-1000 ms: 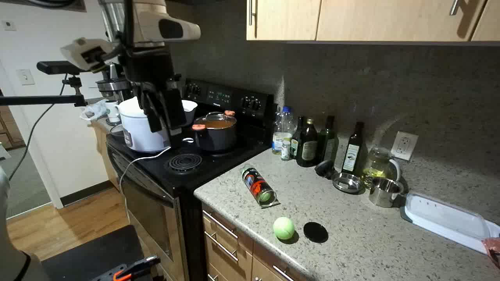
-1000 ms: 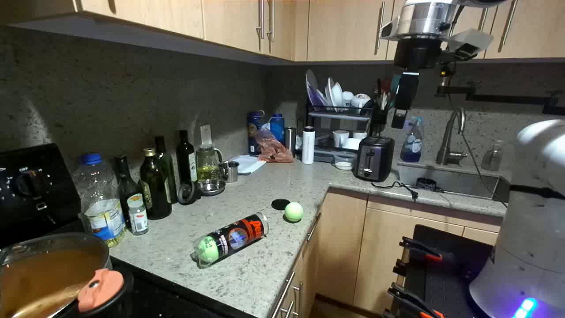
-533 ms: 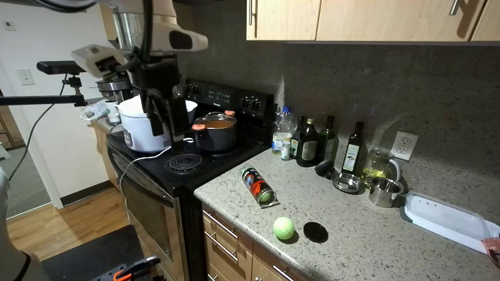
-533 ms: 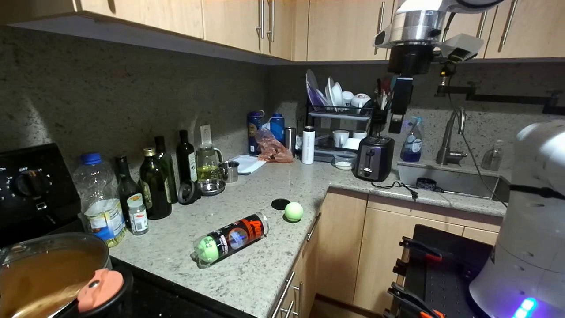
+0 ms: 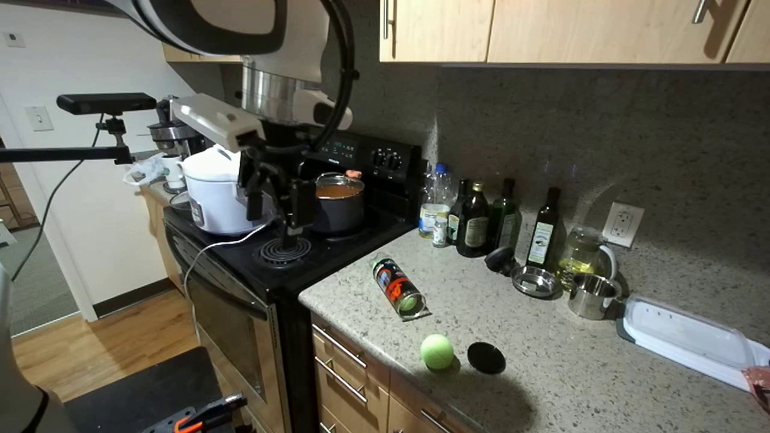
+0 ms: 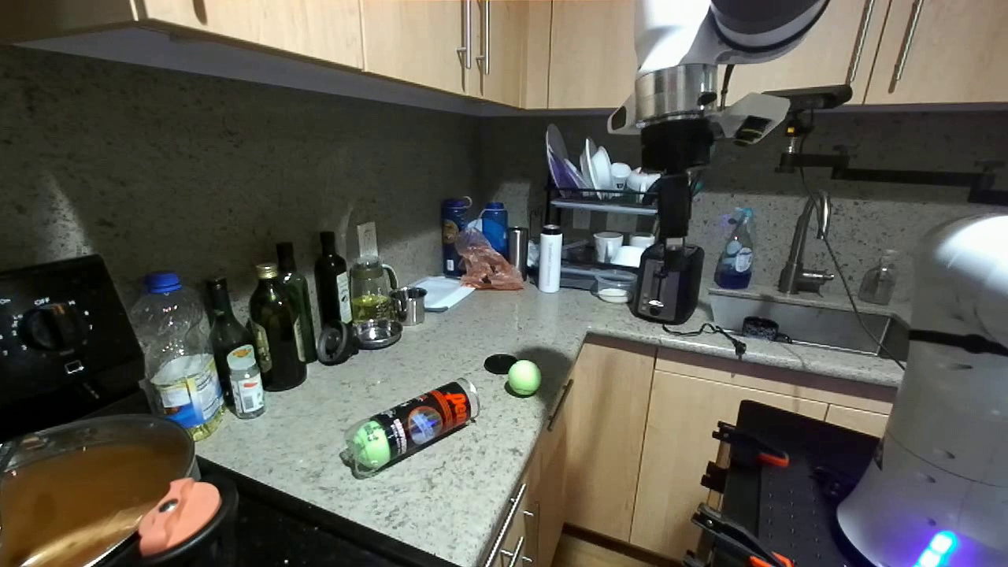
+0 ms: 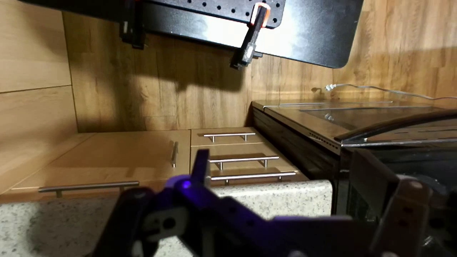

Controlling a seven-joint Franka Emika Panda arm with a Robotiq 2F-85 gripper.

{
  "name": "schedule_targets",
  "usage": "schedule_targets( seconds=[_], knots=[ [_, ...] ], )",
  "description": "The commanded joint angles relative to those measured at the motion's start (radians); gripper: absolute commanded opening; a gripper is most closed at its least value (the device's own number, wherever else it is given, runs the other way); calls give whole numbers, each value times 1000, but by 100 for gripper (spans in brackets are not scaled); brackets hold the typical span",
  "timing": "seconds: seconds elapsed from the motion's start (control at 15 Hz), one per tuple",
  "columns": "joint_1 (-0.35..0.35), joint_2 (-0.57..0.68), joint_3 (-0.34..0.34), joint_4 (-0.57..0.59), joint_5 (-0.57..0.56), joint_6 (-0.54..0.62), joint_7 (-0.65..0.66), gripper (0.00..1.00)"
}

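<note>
My gripper (image 5: 275,219) hangs pointing down in the air, its jaws wide apart and nothing between them. The wrist view shows the gap of the gripper (image 7: 285,169) with the counter edge and drawer handles behind it. A green tennis ball (image 5: 437,352) rests on the counter near its front edge, beside a round black lid (image 5: 486,358). Close by, a clear tube (image 6: 417,421) with a black and orange label lies on its side, a green ball visible inside. The gripper touches none of these; ball, lid and tube are outside the wrist view.
On the stove stand a white cooker (image 5: 216,198) and a pot (image 5: 337,207) of brown liquid. Several bottles (image 6: 276,331) line the back wall with a glass jug (image 6: 370,287) and steel cup (image 6: 409,305). A toaster (image 6: 668,283), dish rack (image 6: 606,206) and sink (image 6: 835,331) are farther along.
The arm has come down and across, rightward in an exterior view and leftward in an exterior view from elsewhere. Its shadow now falls by the ball. Ball, lid and tube have not moved; jaws stay apart.
</note>
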Motion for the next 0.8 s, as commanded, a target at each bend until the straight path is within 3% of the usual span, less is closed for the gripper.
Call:
schedule_targets(
  seconds=[0.0, 0.4, 0.73],
  knots=[
    [18, 143, -4, 84, 21, 38, -62, 100],
    [15, 327, -12, 196, 48, 168, -118, 100],
    [0, 471, -30, 284, 215, 282, -103, 100]
  ],
)
